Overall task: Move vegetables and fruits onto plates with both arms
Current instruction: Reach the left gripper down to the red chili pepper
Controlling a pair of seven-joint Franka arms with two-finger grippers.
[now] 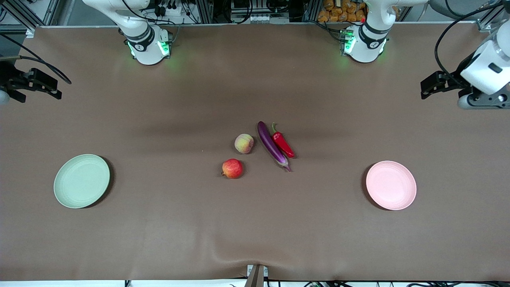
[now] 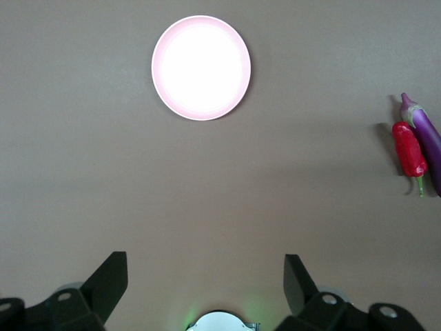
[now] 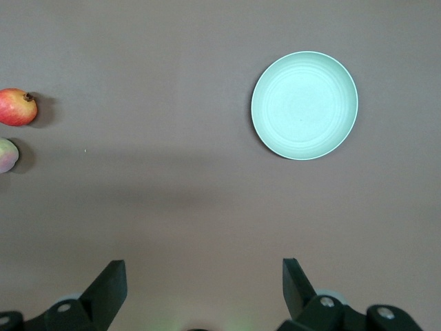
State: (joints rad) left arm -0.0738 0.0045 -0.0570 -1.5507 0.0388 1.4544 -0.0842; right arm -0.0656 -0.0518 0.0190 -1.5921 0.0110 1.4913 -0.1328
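The purple eggplant (image 1: pixel 272 146) and the red chili (image 1: pixel 283 144) lie side by side, touching, at the table's middle. The peach (image 1: pixel 244 143) sits beside the eggplant, and the deep red fruit (image 1: pixel 232 168) sits nearer the front camera. The green plate (image 1: pixel 81 181) is empty toward the right arm's end, and the pink plate (image 1: pixel 391 185) is empty toward the left arm's end. My left gripper (image 1: pixel 428 88) is open and empty, high over its end of the table. My right gripper (image 1: pixel 48 85) is open and empty, high over its own end. The left wrist view shows the left gripper (image 2: pixel 205 269), the pink plate (image 2: pixel 200 67), the chili (image 2: pixel 409 149) and the eggplant (image 2: pixel 428 141). The right wrist view shows the right gripper (image 3: pixel 204 272), the green plate (image 3: pixel 304 105), the red fruit (image 3: pixel 16 107) and the peach (image 3: pixel 7 155).
A brown cloth (image 1: pixel 255 223) covers the table and wrinkles at its front edge above a metal bracket (image 1: pixel 256 276). The two arm bases (image 1: pixel 148 46) (image 1: pixel 363 44) stand at the edge farthest from the front camera.
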